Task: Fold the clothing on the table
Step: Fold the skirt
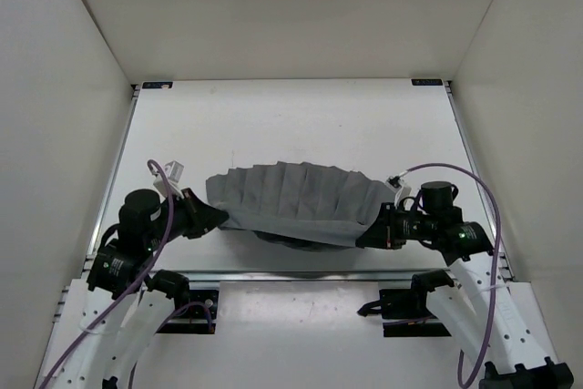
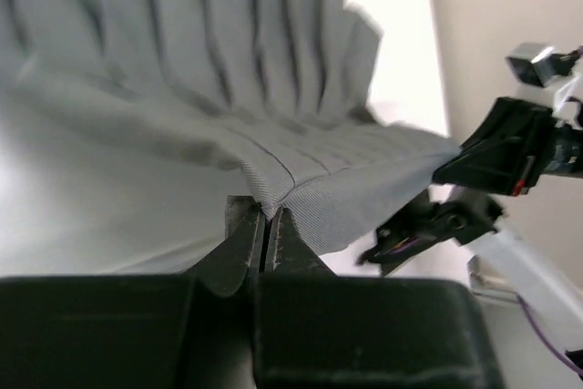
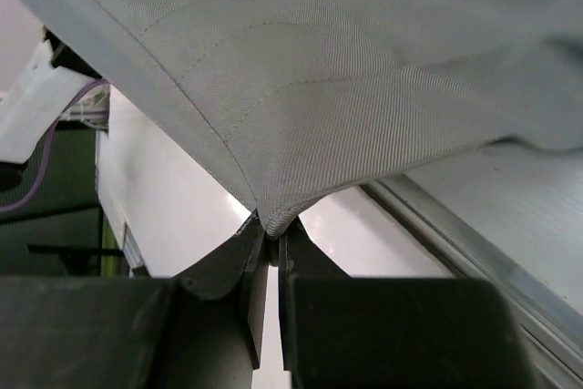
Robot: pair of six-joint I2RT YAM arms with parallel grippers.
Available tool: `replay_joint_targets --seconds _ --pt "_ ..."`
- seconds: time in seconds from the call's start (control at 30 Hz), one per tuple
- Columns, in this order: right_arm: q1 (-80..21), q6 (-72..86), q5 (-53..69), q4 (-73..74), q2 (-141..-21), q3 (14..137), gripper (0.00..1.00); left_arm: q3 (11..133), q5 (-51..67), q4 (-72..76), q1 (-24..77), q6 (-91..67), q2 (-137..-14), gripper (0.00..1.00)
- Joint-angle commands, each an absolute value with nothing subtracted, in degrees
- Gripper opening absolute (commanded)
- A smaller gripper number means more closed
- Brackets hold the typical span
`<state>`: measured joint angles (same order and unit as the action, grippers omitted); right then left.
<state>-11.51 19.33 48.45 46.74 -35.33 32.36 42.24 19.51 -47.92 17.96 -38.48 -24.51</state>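
Observation:
The clothing (image 1: 296, 198) is a grey pleated garment stretched between both arms above the near part of the white table (image 1: 291, 125). My left gripper (image 1: 219, 217) is shut on the garment's left corner; the left wrist view shows the cloth (image 2: 273, 116) pinched at my gripper (image 2: 266, 211). My right gripper (image 1: 364, 238) is shut on the right corner, and in the right wrist view the fabric (image 3: 319, 70) peaks down into my gripper (image 3: 271, 230). A dark fold (image 1: 287, 240) hangs beneath the near hem.
Metal rails run along the table's left side (image 1: 114, 170), right side (image 1: 469, 170) and near edge (image 1: 301, 272). White walls enclose the table on three sides. In the left wrist view the right arm (image 2: 519, 148) shows at the far right.

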Motion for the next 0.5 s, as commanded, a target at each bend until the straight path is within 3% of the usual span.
replay_joint_targets --seconds 0.0,0.2,0.47 --pt "-12.22 18.81 47.82 46.67 -38.31 40.93 0.00 46.05 19.51 -44.93 18.10 -39.99 -28.37 0.00" --pt "-5.20 22.92 60.61 33.61 -50.78 41.06 0.00 39.12 21.87 -32.11 13.73 -38.32 -37.52 0.01" --pt "2.99 49.70 73.56 -9.17 -61.16 31.65 0.00 38.66 20.65 -21.02 9.14 -37.26 -52.18 0.03"
